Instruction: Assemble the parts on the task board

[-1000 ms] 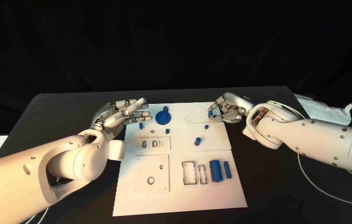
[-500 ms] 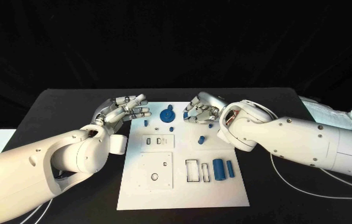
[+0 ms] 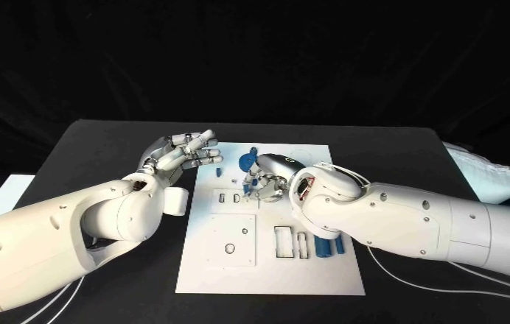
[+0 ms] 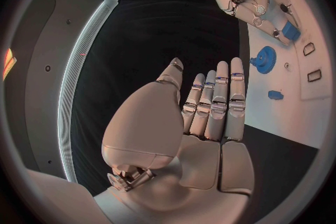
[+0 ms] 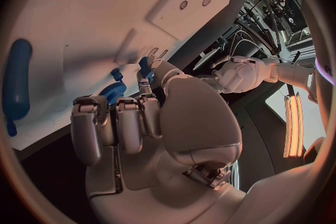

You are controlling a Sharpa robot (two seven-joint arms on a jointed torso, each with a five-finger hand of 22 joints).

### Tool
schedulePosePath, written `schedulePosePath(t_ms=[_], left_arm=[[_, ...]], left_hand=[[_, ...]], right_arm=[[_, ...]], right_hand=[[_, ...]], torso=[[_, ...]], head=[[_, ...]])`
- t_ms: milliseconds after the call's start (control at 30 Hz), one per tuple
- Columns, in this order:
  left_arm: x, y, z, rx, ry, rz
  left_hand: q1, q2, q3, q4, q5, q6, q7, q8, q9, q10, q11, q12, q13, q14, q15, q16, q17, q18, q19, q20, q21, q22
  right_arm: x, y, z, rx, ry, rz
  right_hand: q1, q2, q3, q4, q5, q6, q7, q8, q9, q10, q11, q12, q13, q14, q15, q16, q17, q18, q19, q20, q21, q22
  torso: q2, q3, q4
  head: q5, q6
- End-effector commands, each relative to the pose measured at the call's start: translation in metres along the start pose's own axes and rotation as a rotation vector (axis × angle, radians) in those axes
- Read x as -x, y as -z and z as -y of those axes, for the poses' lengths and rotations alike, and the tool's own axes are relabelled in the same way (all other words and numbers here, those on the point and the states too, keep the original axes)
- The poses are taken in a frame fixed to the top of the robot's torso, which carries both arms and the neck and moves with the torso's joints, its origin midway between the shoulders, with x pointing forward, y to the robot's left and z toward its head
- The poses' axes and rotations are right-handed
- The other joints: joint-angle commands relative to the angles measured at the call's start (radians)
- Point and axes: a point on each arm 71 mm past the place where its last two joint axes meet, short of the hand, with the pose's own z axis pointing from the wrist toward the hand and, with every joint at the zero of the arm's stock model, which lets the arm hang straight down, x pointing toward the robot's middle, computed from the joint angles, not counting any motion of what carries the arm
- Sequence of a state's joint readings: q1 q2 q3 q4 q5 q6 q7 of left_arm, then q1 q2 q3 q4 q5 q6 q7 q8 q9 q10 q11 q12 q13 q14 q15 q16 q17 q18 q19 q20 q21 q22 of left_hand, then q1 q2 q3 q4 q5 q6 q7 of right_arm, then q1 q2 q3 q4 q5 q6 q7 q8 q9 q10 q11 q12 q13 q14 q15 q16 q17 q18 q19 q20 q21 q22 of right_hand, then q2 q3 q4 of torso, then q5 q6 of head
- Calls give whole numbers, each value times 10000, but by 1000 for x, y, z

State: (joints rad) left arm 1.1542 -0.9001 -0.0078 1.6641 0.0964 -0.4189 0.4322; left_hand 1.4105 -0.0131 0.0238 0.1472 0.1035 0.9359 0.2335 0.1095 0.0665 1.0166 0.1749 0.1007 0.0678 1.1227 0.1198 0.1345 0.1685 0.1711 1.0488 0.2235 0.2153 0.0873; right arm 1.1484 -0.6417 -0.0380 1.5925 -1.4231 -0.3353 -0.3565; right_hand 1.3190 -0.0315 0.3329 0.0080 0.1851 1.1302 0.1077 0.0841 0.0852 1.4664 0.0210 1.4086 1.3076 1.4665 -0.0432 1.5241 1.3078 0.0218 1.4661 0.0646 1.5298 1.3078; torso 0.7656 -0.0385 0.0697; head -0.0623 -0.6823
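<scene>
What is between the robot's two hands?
In the head view, a blue gear stands on the white task board between the left hand and the right hand. The left wrist view shows it too.

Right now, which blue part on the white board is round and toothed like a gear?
The blue gear at the board's far edge, beside the right hand; the other blue parts are plain pegs and cylinders.

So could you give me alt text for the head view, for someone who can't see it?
A white task board lies on a black table, with the robot's silver right hand reaching over the board's far half near a blue gear-shaped part. The silver left hand hovers with fingers apart at the board's far left corner.
</scene>
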Motion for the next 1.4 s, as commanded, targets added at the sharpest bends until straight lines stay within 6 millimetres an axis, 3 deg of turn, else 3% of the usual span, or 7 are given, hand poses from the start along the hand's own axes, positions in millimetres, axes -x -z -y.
schedulePosePath(t_ms=[33,600,933,1400], left_arm=[[-2,0,1,-37,200,-156],[-3,1,1,-9,229,-205],[-3,1,1,15,234,-218],[-3,1,1,40,239,-228]], left_hand=[[0,74,-33,-45,-27,-26,21,-55,-8,-15,37,-42,-15,1,36,-33,13,97,61,22,-59,-8],[0,74,-33,-45,-27,-26,21,-55,-8,-15,37,-42,-15,1,36,-33,13,97,61,22,-59,-8],[0,74,-33,-45,-27,-26,21,-55,-8,-15,37,-42,-15,1,36,-33,13,97,61,22,-59,-8],[0,74,-33,-45,-27,-26,21,-55,-8,-15,37,-42,-15,1,36,-33,13,97,61,22,-59,-8]], right_arm=[[-5,0,-3,-7,700,-110],[-14,0,-7,86,952,-536],[-16,0,-3,-115,1369,-885],[-17,2,-5,-73,1469,-884]], right_hand=[[-96,14,20,8,-56,64,-21,47,45,314,14,-51,1651,778,-31,-65,1294,47,385,-16,-48,1466],[-255,-86,-37,17,-98,67,-20,20,47,318,16,-50,1657,779,-28,-72,1288,49,382,-9,-55,1458],[-528,-498,-244,-19,285,11,17,-72,31,265,44,-162,1606,771,-7,-102,1238,62,351,7,-88,1398],[-766,-697,-415,67,219,-183,93,-195,-23,152,105,-411,1472,768,36,-117,1219,70,328,36,-113,1355]], torso=[[1,8,-7],[5,23,-24],[4,15,-19],[2,10,-9]], head=[[111,-78],[126,-197],[98,-234],[95,-247]])
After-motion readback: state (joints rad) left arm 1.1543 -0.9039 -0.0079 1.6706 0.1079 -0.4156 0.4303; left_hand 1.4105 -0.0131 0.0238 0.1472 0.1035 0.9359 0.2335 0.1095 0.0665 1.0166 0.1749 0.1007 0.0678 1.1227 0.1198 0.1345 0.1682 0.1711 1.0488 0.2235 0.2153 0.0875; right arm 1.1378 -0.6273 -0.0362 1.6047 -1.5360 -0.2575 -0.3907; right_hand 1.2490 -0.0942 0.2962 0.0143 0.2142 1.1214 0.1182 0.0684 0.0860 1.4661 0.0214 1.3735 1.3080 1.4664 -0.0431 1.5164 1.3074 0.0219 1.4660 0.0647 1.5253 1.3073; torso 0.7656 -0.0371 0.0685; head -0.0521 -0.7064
